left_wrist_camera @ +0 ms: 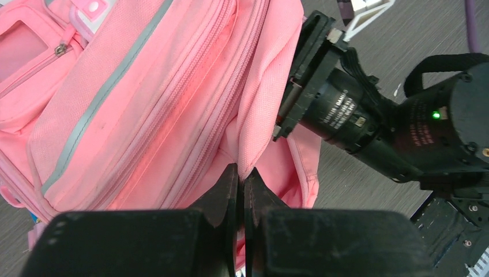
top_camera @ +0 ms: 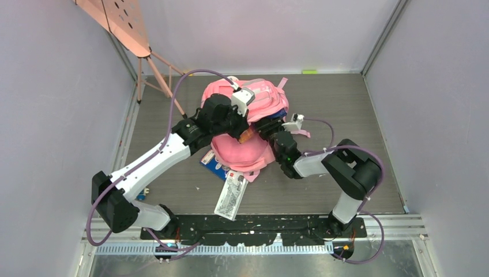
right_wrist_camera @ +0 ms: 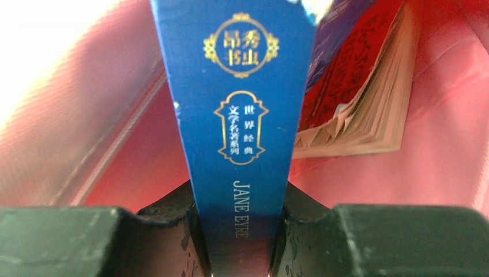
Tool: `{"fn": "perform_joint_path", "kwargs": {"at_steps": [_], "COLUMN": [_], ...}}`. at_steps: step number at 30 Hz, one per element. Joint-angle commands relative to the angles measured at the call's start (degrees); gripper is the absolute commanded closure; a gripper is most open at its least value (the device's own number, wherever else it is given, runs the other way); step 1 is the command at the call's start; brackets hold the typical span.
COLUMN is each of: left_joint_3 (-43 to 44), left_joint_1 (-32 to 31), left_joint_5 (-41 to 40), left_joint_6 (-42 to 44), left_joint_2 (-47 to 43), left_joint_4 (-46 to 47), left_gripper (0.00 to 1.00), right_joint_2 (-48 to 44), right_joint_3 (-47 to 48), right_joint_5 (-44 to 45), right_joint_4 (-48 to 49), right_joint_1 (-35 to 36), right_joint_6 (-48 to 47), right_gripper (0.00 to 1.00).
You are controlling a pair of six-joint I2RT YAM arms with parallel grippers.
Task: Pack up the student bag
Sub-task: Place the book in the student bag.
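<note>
The pink student bag [top_camera: 262, 95] lies in the middle of the table, with grey trim and zips showing in the left wrist view [left_wrist_camera: 144, 104]. My left gripper [left_wrist_camera: 241, 176] is shut on a fold of the bag's pink opening edge and holds it up. My right gripper [right_wrist_camera: 239, 199] is inside the bag's pink lining [right_wrist_camera: 438, 161]. It is shut on the spine of a blue book [right_wrist_camera: 242, 104] lettered JANE EYRE. A second book with a red cover [right_wrist_camera: 357, 104] lies deeper in the bag, its pages fanned open. The right arm's wrist [left_wrist_camera: 346, 115] sits at the bag's mouth.
A flat blue item [top_camera: 209, 161] pokes out from under the bag's near-left side. A white printed packet [top_camera: 232, 195] lies in front of it near the arm bases. A wooden stand [top_camera: 151, 63] leans at the back left. Walls close in both sides.
</note>
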Motion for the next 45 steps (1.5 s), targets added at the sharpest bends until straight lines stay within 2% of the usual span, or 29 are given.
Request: {"fn": "perform_joint_path", "kwargs": {"at_steps": [1, 9, 22, 24, 28, 33, 36, 42, 45], "left_joint_3": [3.6, 3.6, 3.9, 4.0, 4.0, 4.3, 4.3, 4.4, 4.4], "left_joint_1": [-0.4, -0.4, -0.4, -0.4, -0.4, -0.4, -0.4, -0.4, -0.4], "left_joint_5": [5.8, 7.3, 7.5, 7.4, 6.4, 5.2, 4.5, 3.4, 3.0], "left_joint_6": [-2.4, -4.2, -4.4, -4.3, -3.7, -2.8, -2.3, -1.5, -1.2], "left_joint_2": [-3.5, -3.4, -2.8, -2.7, -2.9, -2.9, -3.2, -3.6, -3.5], "left_joint_4": [2.0, 2.5, 2.0, 1.7, 1.5, 0.8, 0.6, 0.3, 0.0], "left_gripper": [1.0, 1.0, 1.0, 1.0, 1.0, 1.0, 1.0, 1.0, 1.0], "right_joint_2": [0.8, 8.8, 23.3, 23.6, 20.8, 14.0, 11.0, 4.9, 2.5], "right_joint_3": [8.4, 15.8, 24.5, 24.1, 20.4, 14.9, 11.7, 8.0, 6.4], "right_joint_5": [6.3, 11.8, 17.2, 17.6, 19.9, 20.3, 19.3, 16.3, 14.0], "right_joint_4": [19.4, 19.5, 19.2, 18.6, 16.0, 7.0, 2.9, -8.2, -9.2], "right_joint_1": [-1.9, -2.3, -2.1, -2.1, -1.6, -1.2, -1.2, -1.2, -1.1], "right_joint_6": [-3.0, 0.8, -4.4, -5.4, -7.4, -7.8, -7.2, -5.6, -5.3], "right_gripper": [1.0, 1.0, 0.99, 0.93, 0.69, 0.48, 0.39, 0.32, 0.36]}}
